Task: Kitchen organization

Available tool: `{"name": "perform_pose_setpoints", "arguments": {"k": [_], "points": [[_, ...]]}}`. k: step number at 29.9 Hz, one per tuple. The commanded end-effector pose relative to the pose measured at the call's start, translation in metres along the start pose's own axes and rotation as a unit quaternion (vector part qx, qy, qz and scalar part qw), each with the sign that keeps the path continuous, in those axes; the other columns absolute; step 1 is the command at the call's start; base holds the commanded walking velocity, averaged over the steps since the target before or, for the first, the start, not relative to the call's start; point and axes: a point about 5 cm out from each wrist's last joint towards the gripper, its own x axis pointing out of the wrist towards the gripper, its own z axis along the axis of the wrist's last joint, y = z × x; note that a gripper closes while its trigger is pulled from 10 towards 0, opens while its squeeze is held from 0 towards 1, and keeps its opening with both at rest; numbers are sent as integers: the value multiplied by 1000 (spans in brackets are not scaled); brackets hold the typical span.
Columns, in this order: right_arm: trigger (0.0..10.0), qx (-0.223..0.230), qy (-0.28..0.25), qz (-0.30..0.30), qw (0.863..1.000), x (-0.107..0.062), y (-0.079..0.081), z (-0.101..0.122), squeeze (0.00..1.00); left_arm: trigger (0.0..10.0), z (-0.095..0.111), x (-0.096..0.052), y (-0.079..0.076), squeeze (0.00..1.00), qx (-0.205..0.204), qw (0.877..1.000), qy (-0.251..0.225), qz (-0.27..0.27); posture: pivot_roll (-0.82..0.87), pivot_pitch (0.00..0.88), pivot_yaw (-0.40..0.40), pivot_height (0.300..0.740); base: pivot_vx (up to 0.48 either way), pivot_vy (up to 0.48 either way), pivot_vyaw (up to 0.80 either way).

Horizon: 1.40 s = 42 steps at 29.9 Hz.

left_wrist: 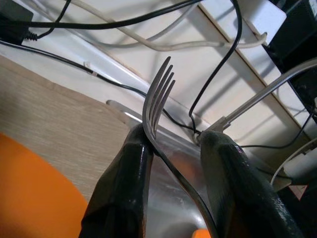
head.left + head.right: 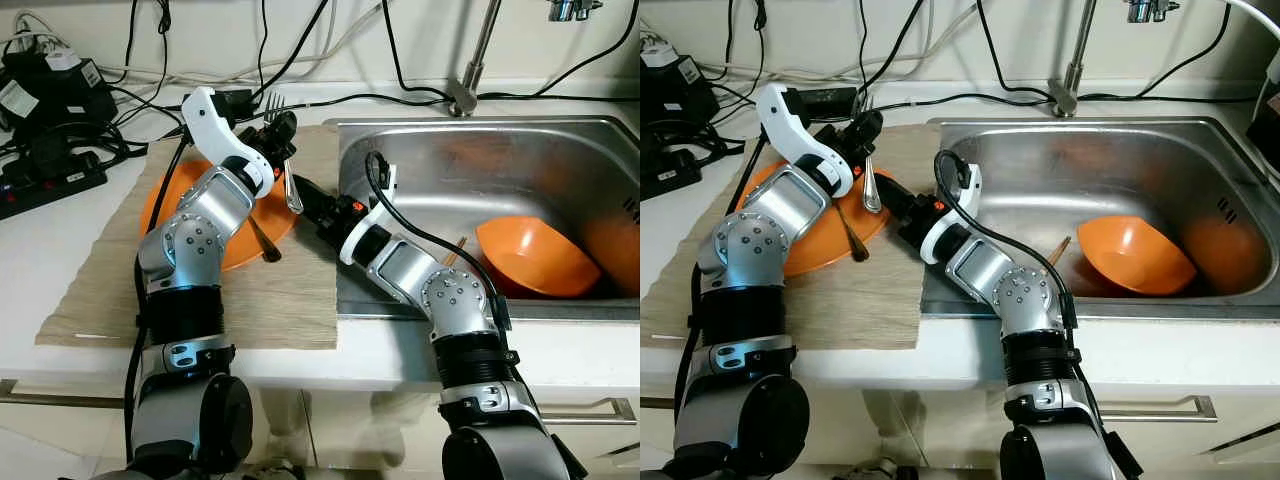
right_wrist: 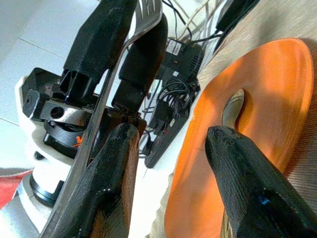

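Note:
My left gripper [image 2: 283,132] is shut on a metal fork [image 2: 291,188], holding it upright above the mat with the tines up and the handle hanging down. In the left wrist view the fork [image 1: 158,94] runs slantwise between the two fingers [image 1: 124,183]. My right gripper [image 2: 304,190] is open just beside the sink's left rim, reaching toward the fork's handle. In the right wrist view the handle [image 3: 106,114] passes beside one finger [image 3: 116,163]. An orange plate [image 2: 245,245] lies on the mat beneath, with a brown spoon [image 2: 852,238] on it.
A woven mat [image 2: 260,300] covers the counter left of the steel sink [image 2: 480,170]. In the sink lie an orange bowl [image 2: 535,255] and a wooden stick [image 2: 452,250]. Power strips [image 2: 50,180] and cables crowd the back left.

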Motion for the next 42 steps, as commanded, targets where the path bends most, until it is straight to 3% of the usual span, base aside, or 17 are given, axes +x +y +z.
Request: {"name": "perform_pose_setpoints", "arguments": {"k": [1, 12, 21, 30, 42], "points": [[10000, 34, 23, 104, 994, 43, 58, -26, 0, 0, 0, -3, 1, 0, -3, 1000, -11, -2, 29, 35, 66, 740, 0, 0, 0], [10000, 40, 24, 99, 994, 42, 57, -28, 0, 0, -21, -5, 20, 0, -31, 999, -5, 19, 18, 44, 66, 740, 0, 0, 0], [10000, 47, 29, 100, 993, 42, 57, -30, 0, 0, -20, -1, 16, 0, -34, 999, -13, 9, 14, 37, 66, 740, 0, 0, 0], [10000, 40, 26, 97, 994, 35, 54, -23, 0, 0, -16, 0, 28, 0, -22, 999, -19, 22, 11, 25, 68, 740, 0, 0, 0], [10000, 29, 23, 93, 995, 31, 53, -19, 0, 0, -18, 2, 33, 0, -22, 999, -18, 26, 3, 11, 67, 740, 0, 0, 0]]}}
